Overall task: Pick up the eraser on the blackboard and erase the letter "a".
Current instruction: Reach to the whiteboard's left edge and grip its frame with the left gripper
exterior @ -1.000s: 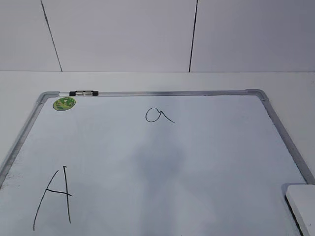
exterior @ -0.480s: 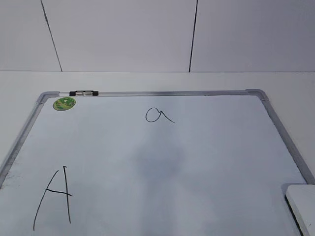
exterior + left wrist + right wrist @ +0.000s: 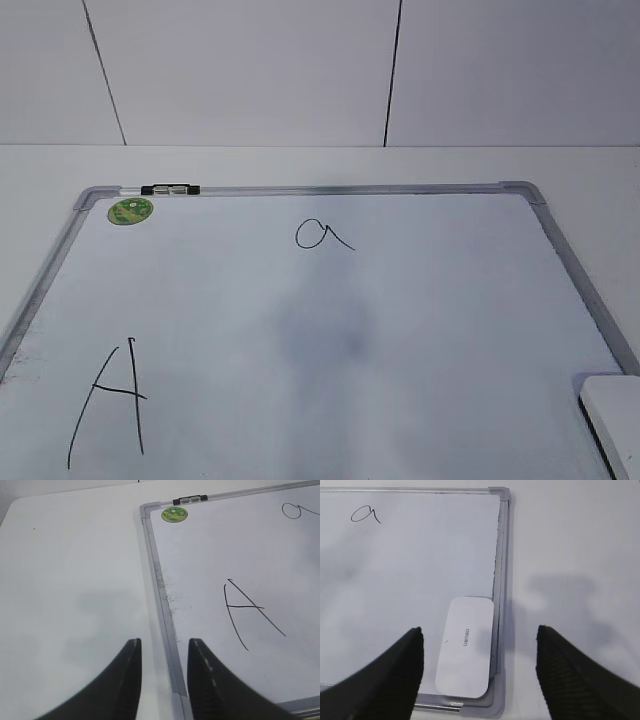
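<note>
The blackboard (image 3: 430, 330) lies flat on the table, white with a silver frame and a green sticker (image 3: 130, 210). The small letter "a" (image 3: 322, 235) sits near its far edge; it also shows in the right wrist view (image 3: 365, 515) and partly in the left wrist view (image 3: 297, 511). The eraser (image 3: 466, 646) lies in the board's near right corner, white with a grey logo; its corner shows in the exterior view (image 3: 615, 420). My right gripper (image 3: 480, 632) is open, above the eraser. My left gripper (image 3: 165, 645) is open and empty over the board's left frame.
A large capital "A" (image 3: 112, 400) is drawn at the board's near left. A black-and-silver clip (image 3: 170, 188) sits on the far frame. White table (image 3: 70, 580) surrounds the board; a panelled wall (image 3: 250, 70) stands behind.
</note>
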